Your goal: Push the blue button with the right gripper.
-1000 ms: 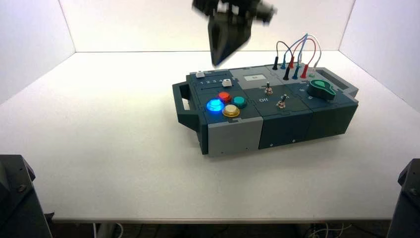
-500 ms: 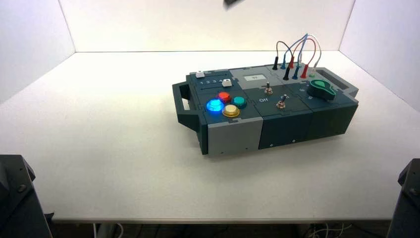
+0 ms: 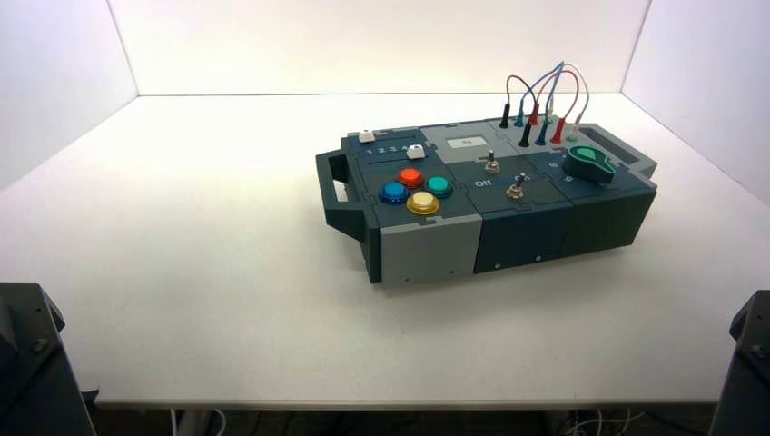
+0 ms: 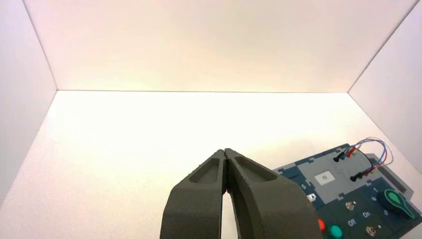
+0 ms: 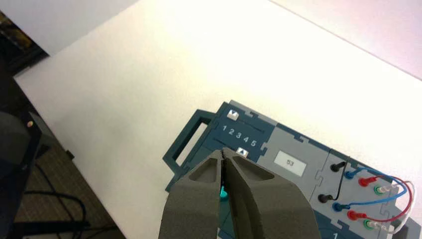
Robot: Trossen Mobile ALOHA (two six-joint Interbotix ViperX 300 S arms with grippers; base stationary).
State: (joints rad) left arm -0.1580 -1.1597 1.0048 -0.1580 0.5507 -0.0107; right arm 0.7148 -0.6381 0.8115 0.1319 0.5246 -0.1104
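Right gripper point(image 5: 222, 151) is held above the box point(image 5: 291, 138), fingers pressed together, empty, presumably as a pushing tip; blue button point(image 3: 394, 192), box's left end, is no longer lit. Left gripper point(image 4: 224, 151) is parked over the worktop point(image 4: 124, 164), closed, empty.

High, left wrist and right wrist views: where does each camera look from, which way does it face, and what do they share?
High: above and behind the arms, facing down at the box; dark arm parts edge both lower corners.
Left wrist: on the left arm, looking past the left gripper to the back wall, the box partly in view.
Right wrist: on the right arm, looking down past the right gripper onto the box's slider end.
Both wrist views share the wires and the small display.
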